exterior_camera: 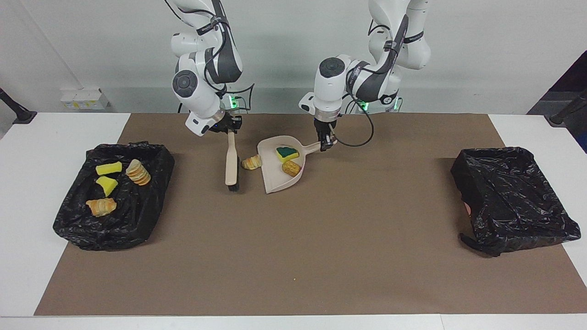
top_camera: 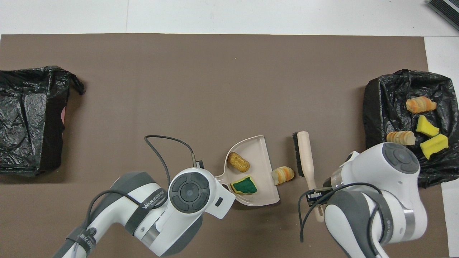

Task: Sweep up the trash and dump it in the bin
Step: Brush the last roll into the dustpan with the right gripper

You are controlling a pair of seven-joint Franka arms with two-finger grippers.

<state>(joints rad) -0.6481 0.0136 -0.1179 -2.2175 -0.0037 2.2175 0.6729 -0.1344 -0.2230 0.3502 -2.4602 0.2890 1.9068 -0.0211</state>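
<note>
A beige dustpan [exterior_camera: 274, 181] [top_camera: 263, 191] lies on the brown mat close to the robots. It holds two bits of trash, a green-topped yellow sponge [exterior_camera: 287, 153] [top_camera: 244, 185] and a tan roll [exterior_camera: 291, 168] [top_camera: 238, 162]. My left gripper [exterior_camera: 326, 143] is shut on the dustpan's handle; in the overhead view its wrist hides it. Beside the pan's open edge lies a striped roll [exterior_camera: 251, 162] [top_camera: 283, 175]. On the roll's other flank the wooden brush [exterior_camera: 231, 165] [top_camera: 304, 154] has its bristles down on the mat. My right gripper [exterior_camera: 230, 129] [top_camera: 316, 195] is shut on the brush handle.
A black-lined bin [exterior_camera: 73, 220] [top_camera: 373, 107] at the right arm's end holds several bits: yellow sponge wedges and orange rolls. A second black-lined bin [exterior_camera: 513, 229] [top_camera: 21, 107] stands at the left arm's end. The brown mat [exterior_camera: 293, 256] covers the table between them.
</note>
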